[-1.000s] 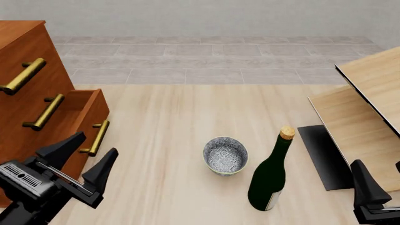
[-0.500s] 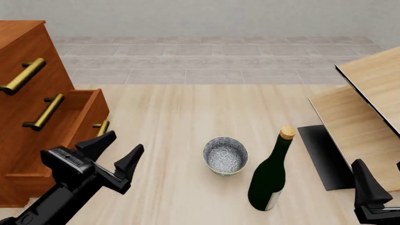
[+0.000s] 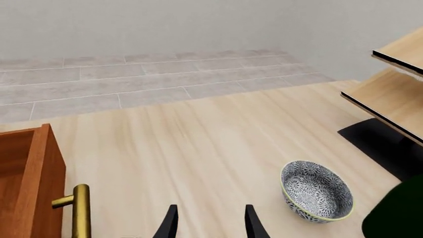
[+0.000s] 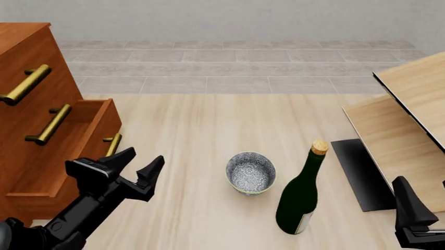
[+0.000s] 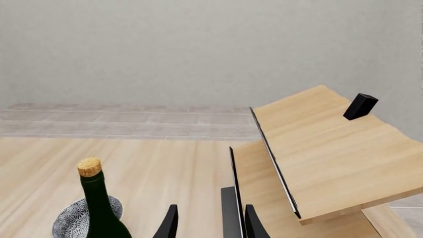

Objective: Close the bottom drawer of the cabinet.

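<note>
The cabinet stands at the left of the front view, reddish-brown with brass bar handles. Its bottom drawer is pulled out toward the middle of the table, and its brass handle faces right. My left gripper is open and holds nothing, just to the right of that handle and slightly nearer to me. In the left wrist view the drawer front and handle lie beside the left gripper. My right gripper is open and holds nothing, low at the right edge.
A patterned bowl sits mid-table with a dark green corked bottle upright to its right. Pale wooden shelving with black edging and a black base plate fill the right side. Grey tiles lie beyond.
My left gripper has swung forward and to the right, from low at the left to a spot beside the bottom drawer's handle. The right arm has barely moved. The drawer looks unmoved.
</note>
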Available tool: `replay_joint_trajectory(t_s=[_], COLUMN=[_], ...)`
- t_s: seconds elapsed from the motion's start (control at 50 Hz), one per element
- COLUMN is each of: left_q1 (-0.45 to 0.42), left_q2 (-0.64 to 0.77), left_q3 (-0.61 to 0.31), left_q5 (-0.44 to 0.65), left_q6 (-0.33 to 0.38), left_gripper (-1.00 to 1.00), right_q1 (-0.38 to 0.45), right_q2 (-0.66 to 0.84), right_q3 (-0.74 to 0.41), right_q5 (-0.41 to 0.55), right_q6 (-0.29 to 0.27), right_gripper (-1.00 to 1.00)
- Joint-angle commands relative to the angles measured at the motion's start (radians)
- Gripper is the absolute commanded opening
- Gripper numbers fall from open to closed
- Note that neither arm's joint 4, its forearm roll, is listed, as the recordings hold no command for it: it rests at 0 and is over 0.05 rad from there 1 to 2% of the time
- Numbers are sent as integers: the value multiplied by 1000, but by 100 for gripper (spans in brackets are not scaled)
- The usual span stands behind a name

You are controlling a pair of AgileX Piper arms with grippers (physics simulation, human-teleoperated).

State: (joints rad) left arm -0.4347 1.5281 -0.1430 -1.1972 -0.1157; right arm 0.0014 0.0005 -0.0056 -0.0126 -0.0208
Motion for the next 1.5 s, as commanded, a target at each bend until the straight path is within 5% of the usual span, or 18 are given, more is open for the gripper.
replay_joint_trajectory(t_s=[0.02,0.82,1.5], left_q1=[48,165,304], left_q2=[51,189,233], left_q3=[-12,-47,-63], left_q5=[-20,-22,-23], left_q6=[-9,-47,43], left_gripper=[100,100,100], right_q1=[-2,12,17], right_q2=[0,0,0], right_q3=[3,1,2], right_q5=[-4,-1,2], right_q6=[1,-10,-6], right_gripper=[100,100,100])
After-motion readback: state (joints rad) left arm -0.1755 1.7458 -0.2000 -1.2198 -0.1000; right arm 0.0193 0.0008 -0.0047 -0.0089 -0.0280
